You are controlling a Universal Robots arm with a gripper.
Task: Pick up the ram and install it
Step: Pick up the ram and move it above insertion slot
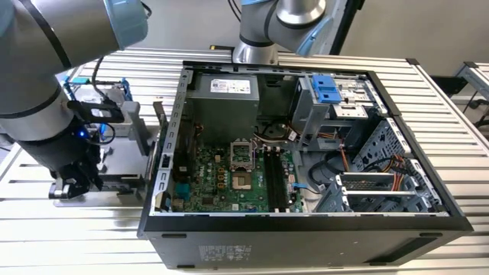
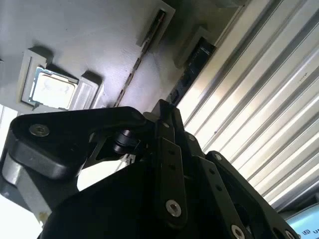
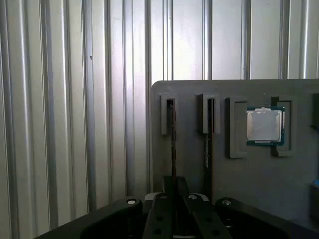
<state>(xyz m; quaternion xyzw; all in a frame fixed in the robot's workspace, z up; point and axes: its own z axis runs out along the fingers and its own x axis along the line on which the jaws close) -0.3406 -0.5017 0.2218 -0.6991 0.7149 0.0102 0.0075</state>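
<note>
The ram (image 3: 173, 139) is a thin dark stick standing on edge in a slot of a grey holder (image 3: 249, 184). In the second wrist view the ram (image 2: 137, 64) runs as a thin line up to my fingertips. My gripper (image 3: 173, 191) sits over the middle of the stick, its black fingers (image 2: 169, 149) drawn together on either side of it. In the exterior view my gripper (image 1: 70, 188) is down low at the holder, to the left of the open computer case (image 1: 306, 143). The black memory slots (image 1: 276, 177) lie on the green motherboard (image 1: 221, 177).
A second stick (image 3: 208, 134) stands in the neighbouring slot. A silver processor (image 3: 265, 125) rests in a nest on the same holder. Ribbed aluminium table (image 3: 75, 124) surrounds the holder. A second arm's base (image 1: 256, 51) stands behind the case.
</note>
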